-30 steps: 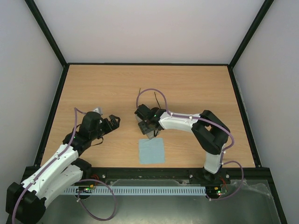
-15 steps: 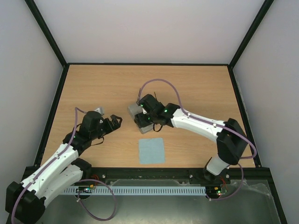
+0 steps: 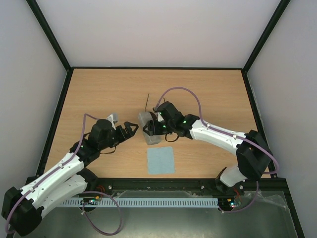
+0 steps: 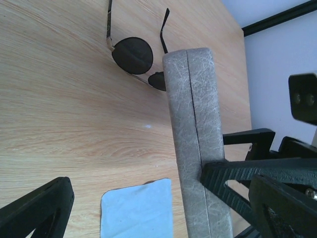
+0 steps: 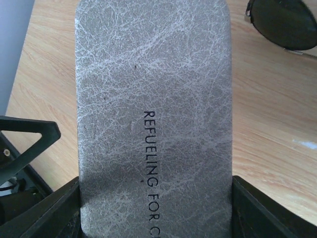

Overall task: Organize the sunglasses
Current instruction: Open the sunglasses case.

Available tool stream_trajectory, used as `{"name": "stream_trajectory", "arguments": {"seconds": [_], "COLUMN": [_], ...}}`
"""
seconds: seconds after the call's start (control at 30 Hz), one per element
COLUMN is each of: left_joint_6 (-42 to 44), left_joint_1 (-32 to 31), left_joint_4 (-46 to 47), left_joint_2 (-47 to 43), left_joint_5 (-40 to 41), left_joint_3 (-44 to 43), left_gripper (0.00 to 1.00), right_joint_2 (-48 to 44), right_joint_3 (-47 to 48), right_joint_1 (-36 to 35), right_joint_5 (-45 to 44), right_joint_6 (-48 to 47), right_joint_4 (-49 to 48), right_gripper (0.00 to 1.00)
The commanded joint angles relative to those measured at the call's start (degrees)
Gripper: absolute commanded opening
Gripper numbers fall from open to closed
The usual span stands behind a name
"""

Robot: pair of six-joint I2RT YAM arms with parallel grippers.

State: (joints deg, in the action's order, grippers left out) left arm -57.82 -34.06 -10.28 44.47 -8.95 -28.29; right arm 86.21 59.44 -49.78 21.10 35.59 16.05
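Note:
The sunglasses (image 4: pixel 132 53) lie on the wooden table, round dark lenses and thin temples showing in the left wrist view; one lens (image 5: pixel 285 22) shows in the right wrist view. From above, one long temple and the tip (image 3: pixel 147 101) of the other poke out behind the case and right arm. My right gripper (image 5: pixel 156 208) is shut on the closed grey case (image 5: pixel 153 99), one finger on each long side, holding it above the table (image 3: pixel 147 122). My left gripper (image 3: pixel 131 130) stands open just left of the case (image 4: pixel 195 124), with one fingertip (image 4: pixel 213 173) at the case's edge.
The light blue cloth (image 3: pixel 161 159) lies flat near the table's front edge, below the held case; it also appears in the left wrist view (image 4: pixel 137 208). Black frame rails border the table (image 3: pixel 99 89) on all sides.
The right arm has carried the grey case slightly toward the cloth. The left gripper has moved right, closing in on the case.

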Motion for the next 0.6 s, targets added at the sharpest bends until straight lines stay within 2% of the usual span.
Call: {"name": "stream_trajectory", "arguments": {"seconds": [0.0, 0.13, 0.4, 0.47, 0.57], "left_joint_6": [-2.93, -2.06, -4.90, -5.50, -5.20], "left_joint_1": [-0.45, -1.06, -1.27, -1.27, -1.27], "left_joint_4": [5.04, 3.88, 8.89, 11.91, 10.18], "left_joint_2": [0.58, 3.16, 2.33, 1.56, 1.68], "left_joint_5": [0.60, 2.11, 3.38, 2.40, 2.80], "left_joint_3": [0.56, -1.76, 1.90, 3.03, 1.87], "left_gripper": [1.00, 1.00, 0.99, 0.96, 0.90], "right_joint_2": [-3.17, -3.42, -5.78, -6.49, -7.86], "right_joint_3": [-0.80, -2.10, -7.12, -9.36, -10.83], "right_joint_1": [0.25, 0.21, 0.30, 0.36, 0.83], "right_joint_5": [4.23, 6.72, 14.22, 16.37, 18.24], "right_joint_6": [4.74, 6.91, 11.81, 13.98, 15.49], "right_joint_4": [-7.18, -10.64, -19.41, -23.02, -25.31], "right_gripper": [0.55, 0.55, 0.56, 0.56, 0.55]}}
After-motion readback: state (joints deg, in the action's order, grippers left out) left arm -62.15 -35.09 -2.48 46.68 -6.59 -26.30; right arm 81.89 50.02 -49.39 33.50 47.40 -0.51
